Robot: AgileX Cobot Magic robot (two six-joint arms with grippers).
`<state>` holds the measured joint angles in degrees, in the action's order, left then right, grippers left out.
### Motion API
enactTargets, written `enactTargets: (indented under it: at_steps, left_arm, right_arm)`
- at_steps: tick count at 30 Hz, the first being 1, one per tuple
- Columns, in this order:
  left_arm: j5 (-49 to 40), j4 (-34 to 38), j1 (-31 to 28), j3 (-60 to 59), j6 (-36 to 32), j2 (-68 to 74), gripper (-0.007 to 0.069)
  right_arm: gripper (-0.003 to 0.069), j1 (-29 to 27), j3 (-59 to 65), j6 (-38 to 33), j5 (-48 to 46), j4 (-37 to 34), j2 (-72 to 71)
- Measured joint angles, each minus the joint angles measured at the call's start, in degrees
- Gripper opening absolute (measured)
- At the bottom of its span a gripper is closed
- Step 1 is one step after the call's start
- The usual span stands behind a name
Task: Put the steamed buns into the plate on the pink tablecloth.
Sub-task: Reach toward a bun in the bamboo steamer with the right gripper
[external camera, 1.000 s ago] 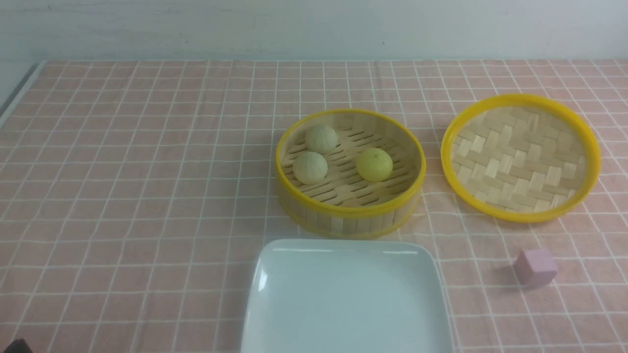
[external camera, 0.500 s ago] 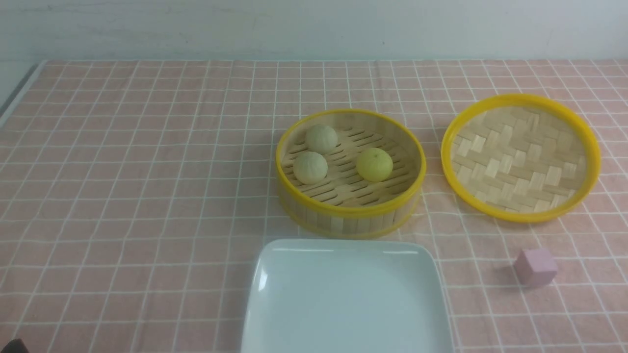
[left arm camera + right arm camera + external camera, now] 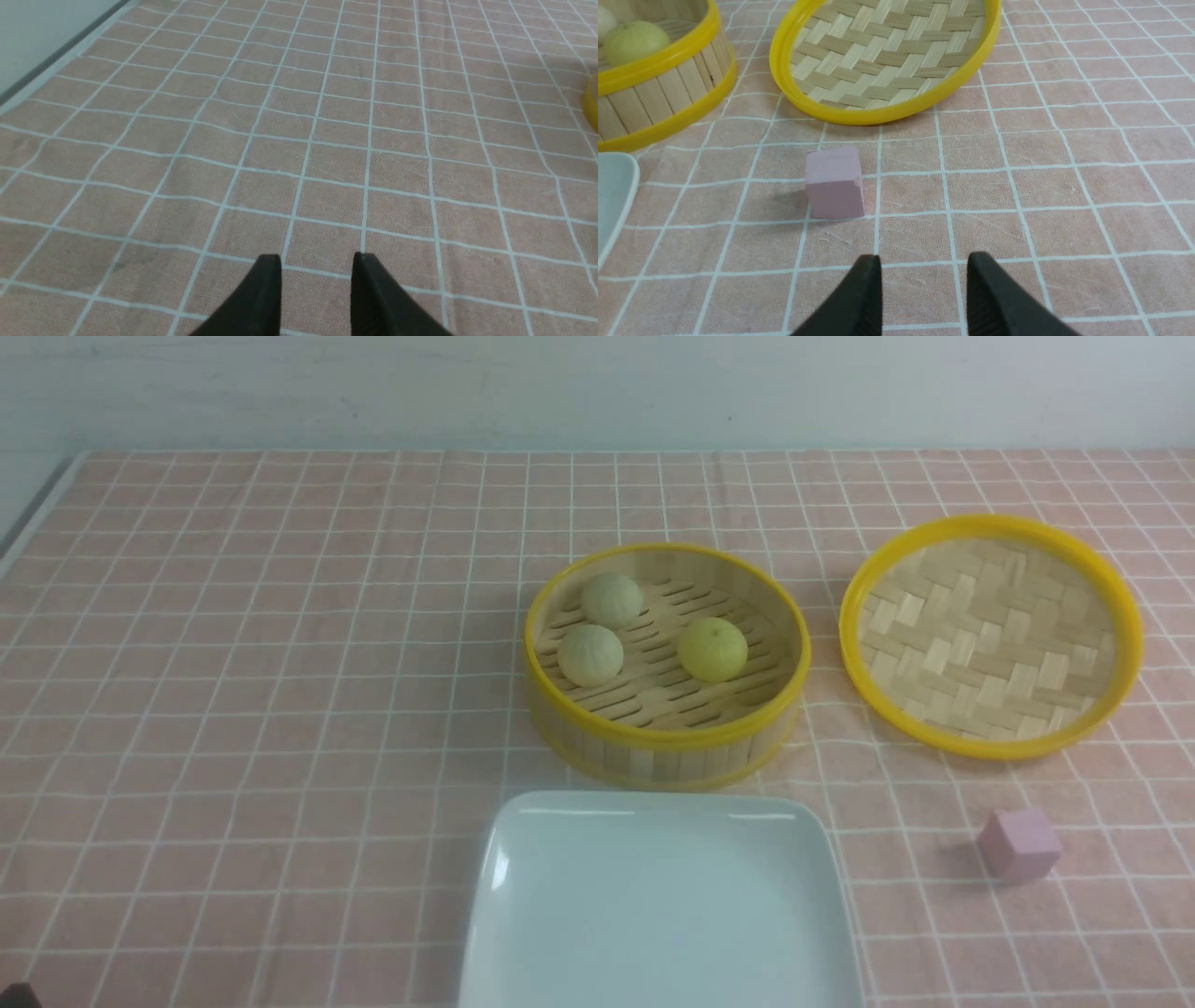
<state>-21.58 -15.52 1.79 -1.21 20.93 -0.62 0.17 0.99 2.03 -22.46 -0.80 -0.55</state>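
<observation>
Three steamed buns lie in the round bamboo steamer basket (image 3: pixel 667 747): two cream ones (image 3: pixel 611 599) (image 3: pixel 590 654) and a yellow-green one (image 3: pixel 712 650). The empty white square plate (image 3: pixel 658 896) sits on the pink tablecloth (image 3: pixel 280 663) just in front of the basket. My left gripper (image 3: pixel 316 261) is open and empty over bare cloth far left of the basket; only a dark corner of it (image 3: pixel 17 997) shows in the front view. My right gripper (image 3: pixel 923 261) is open and empty, near the pink cube (image 3: pixel 835 182). The yellow-green bun (image 3: pixel 633 39) shows there too.
The woven yellow-rimmed lid (image 3: pixel 990 635) lies upside down right of the basket. The pink cube (image 3: pixel 1019 843) sits in front of it, right of the plate. The table's left edge (image 3: pixel 56 56) runs by the left arm. A yellow rim (image 3: pixel 591 102) shows at that view's side.
The dark corner of the left arm at the front view's bottom left has slipped slightly further out of frame. Nothing else has moved.
</observation>
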Motion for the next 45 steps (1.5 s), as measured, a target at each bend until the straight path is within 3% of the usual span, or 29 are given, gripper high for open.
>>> enactTargets:
  at_steps: [7, 12, 13, 14, 17, 23, 26, 29, 31, 34, 38, 39, 41, 42, 45]
  left_arm:
    - [0.0, 0.0, 0.0, 0.0, 0.2, 0.0, 0.024]
    - [1.4, 13.3, 0.0, -0.1, 13.9, 0.0, 0.024]
    - [2.0, 20.3, 0.0, -0.1, 20.7, 0.0, 0.024]
    - [2.1, 21.1, 0.0, -0.1, 21.5, 0.0, 0.024]
    - [2.1, 30.7, 0.0, -0.2, 32.5, 0.0, 0.024]
    - [3.4, 31.0, 0.0, -0.4, 35.9, 0.0, 0.024]
    - [10.3, 29.5, -0.1, -0.5, 36.1, 0.0, 0.024]
    - [23.1, 27.3, -0.2, -0.4, 35.1, 0.0, 0.0204]
    - [24.2, 24.8, -0.2, 1.8, 33.8, 0.0, 0.0147]
    - [17.7, 20.2, -0.2, 7.2, 31.1, 0.8, 0.0051]
    - [-8.1, 13.8, -0.2, 19.3, 22.4, 11.3, 0.0]
    - [-10.5, 13.8, -0.2, 20.2, 21.9, 11.9, -0.0001]
    - [-24.0, 14.5, -0.2, 25.5, 15.0, 20.9, -0.0001]
    - [-24.9, 14.7, -0.2, 25.9, 14.4, 21.6, -0.0001]
    - [-35.9, 20.0, -0.2, 30.8, 3.4, 34.6, -0.0001]
  right_arm:
    - [0.024, 0.0, 0.0, 0.1, 0.0, 0.0, 0.0]
    - [0.024, 0.0, 0.0, 11.0, 0.0, -15.1, 0.0]
    - [0.024, 0.0, 0.1, 15.3, -0.2, -21.6, 0.0]
    - [0.024, 0.0, 0.1, 15.7, -0.3, -22.3, 0.0]
    - [0.024, 0.0, 0.4, 19.5, -0.5, -31.9, 0.0]
    - [0.024, 0.0, 0.5, 20.0, 1.4, -34.6, 0.0]
    - [0.0232, 0.0, 0.5, 20.0, 3.3, -34.7, 0.0]
    - [0.0177, 0.0, -0.4, 17.9, 5.6, -34.7, 0.0]
    - [0.011, 0.0, -2.6, 14.3, 6.4, -34.1, 0.2]
    - [0.0031, 0.0, -7.0, 9.4, 7.0, -32.0, 2.8]
    - [-0.0001, 0.0, -17.4, 2.6, -0.1, -25.0, 15.9]
    - [-0.0001, 0.0, -17.4, 2.5, -0.9, -24.5, 15.9]
    - [-0.0001, 0.0, -23.6, 2.6, -12.2, -19.4, 27.3]
    - [-0.0001, 0.0, -24.6, 2.7, -13.1, -19.1, 29.2]
    - [-0.0001, 0.0, -32.5, 2.8, -27.6, -16.3, 46.4]
